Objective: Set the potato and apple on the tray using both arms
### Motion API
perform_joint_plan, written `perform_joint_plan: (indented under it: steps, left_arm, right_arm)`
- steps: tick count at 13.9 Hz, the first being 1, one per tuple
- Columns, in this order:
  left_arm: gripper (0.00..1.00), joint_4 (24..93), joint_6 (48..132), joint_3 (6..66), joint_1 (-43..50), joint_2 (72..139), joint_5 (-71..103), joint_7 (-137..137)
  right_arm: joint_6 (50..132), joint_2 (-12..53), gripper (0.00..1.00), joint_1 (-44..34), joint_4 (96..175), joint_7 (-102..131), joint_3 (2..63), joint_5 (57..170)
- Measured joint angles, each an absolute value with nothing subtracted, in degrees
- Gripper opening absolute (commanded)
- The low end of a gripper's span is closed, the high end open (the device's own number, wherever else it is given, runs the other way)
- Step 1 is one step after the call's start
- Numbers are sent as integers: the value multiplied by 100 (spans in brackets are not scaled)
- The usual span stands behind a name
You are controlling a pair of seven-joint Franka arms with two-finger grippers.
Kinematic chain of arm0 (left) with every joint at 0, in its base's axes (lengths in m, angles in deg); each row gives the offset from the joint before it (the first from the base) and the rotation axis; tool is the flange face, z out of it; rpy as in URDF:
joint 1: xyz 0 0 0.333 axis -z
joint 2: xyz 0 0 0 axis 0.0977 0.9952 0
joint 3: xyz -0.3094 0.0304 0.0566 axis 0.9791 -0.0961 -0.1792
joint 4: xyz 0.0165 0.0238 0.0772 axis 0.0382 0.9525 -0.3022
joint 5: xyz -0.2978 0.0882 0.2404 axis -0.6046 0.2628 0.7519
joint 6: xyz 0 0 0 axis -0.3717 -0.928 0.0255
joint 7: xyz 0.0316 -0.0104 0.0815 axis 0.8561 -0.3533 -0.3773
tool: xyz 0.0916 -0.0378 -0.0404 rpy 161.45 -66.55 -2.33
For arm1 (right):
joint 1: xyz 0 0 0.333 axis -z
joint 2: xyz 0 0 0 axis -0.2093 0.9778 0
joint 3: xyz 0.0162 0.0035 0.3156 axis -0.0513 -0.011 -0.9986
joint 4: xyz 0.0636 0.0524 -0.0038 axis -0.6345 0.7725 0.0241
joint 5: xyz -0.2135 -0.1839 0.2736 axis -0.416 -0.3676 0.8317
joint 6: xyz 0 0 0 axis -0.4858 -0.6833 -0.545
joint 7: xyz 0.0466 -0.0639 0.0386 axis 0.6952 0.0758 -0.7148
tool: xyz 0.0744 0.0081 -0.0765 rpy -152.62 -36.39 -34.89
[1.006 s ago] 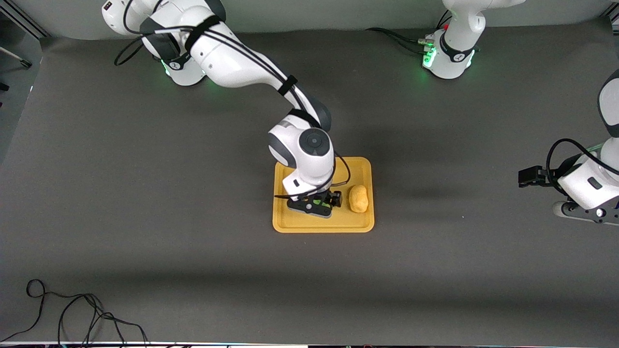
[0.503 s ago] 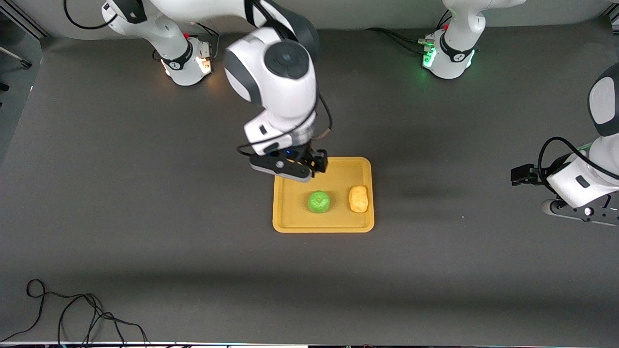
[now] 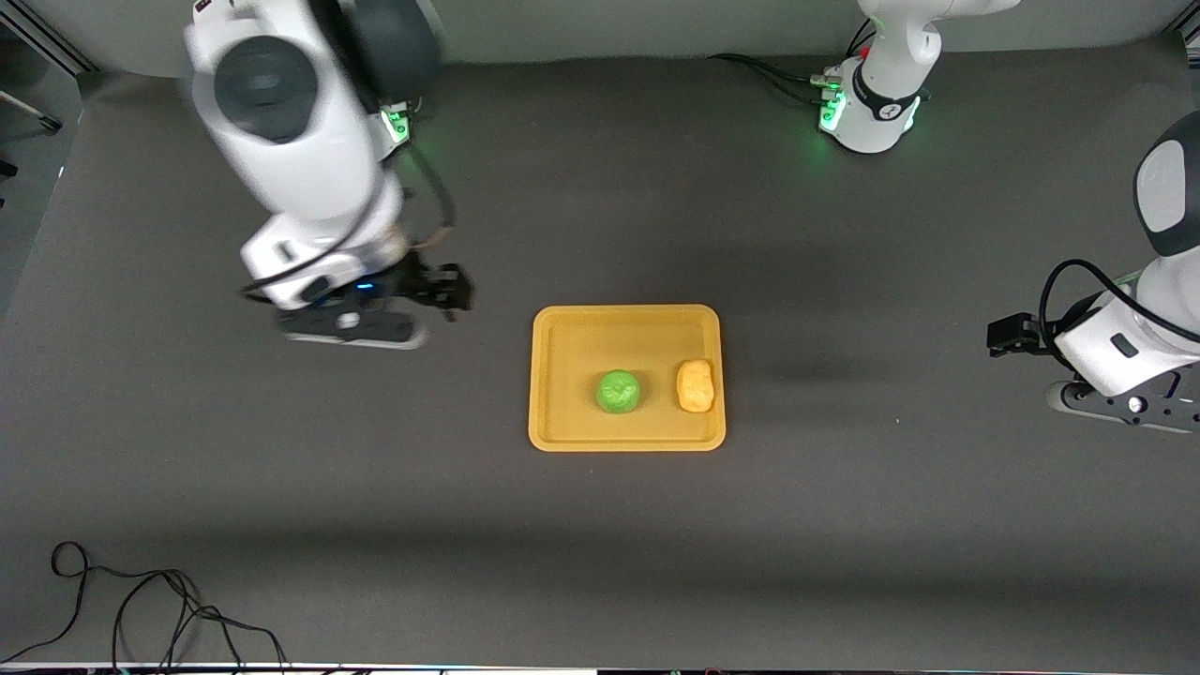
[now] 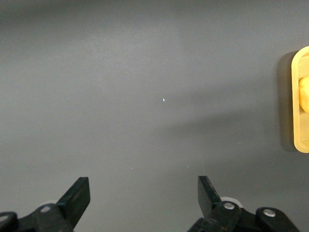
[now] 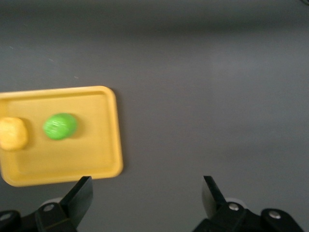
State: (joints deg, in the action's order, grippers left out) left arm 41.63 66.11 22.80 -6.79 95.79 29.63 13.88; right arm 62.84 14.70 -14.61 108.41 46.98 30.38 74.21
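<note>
The yellow-orange tray (image 3: 572, 356) lies mid-table. The green apple (image 3: 619, 391) rests on it, with the yellow-orange potato (image 3: 696, 385) beside it toward the left arm's end; they do not touch. My right gripper (image 3: 349, 326) is up in the air over bare table, off the tray toward the right arm's end. It is open and empty in the right wrist view (image 5: 147, 193), which also shows the tray (image 5: 96, 145), apple (image 5: 60, 126) and potato (image 5: 12, 134). My left gripper (image 3: 1116, 405) waits at the left arm's end, open and empty (image 4: 143, 195).
The dark grey mat (image 3: 844, 525) covers the table. A black cable (image 3: 141, 609) lies coiled at the edge nearest the front camera, toward the right arm's end. The left wrist view shows a strip of the tray's rim (image 4: 295, 96).
My right gripper has let go of the apple on the tray, risen and swung off the tray toward the right arm's end. The left arm has barely shifted.
</note>
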Motion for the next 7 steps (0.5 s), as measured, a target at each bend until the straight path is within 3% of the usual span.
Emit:
perform_joint_plan:
  steps: [4, 7]
  left_arm:
    - [99, 4170, 6613, 2312, -517, 9513, 2964, 1038]
    - [99, 4222, 6627, 2286, -507, 9490, 2971, 1092]
  right_arm:
    - [6558, 450, 100, -15, 12071, 2950, 3013, 7736]
    - [6615, 153, 100, 721, 12491, 2203, 2996, 7794]
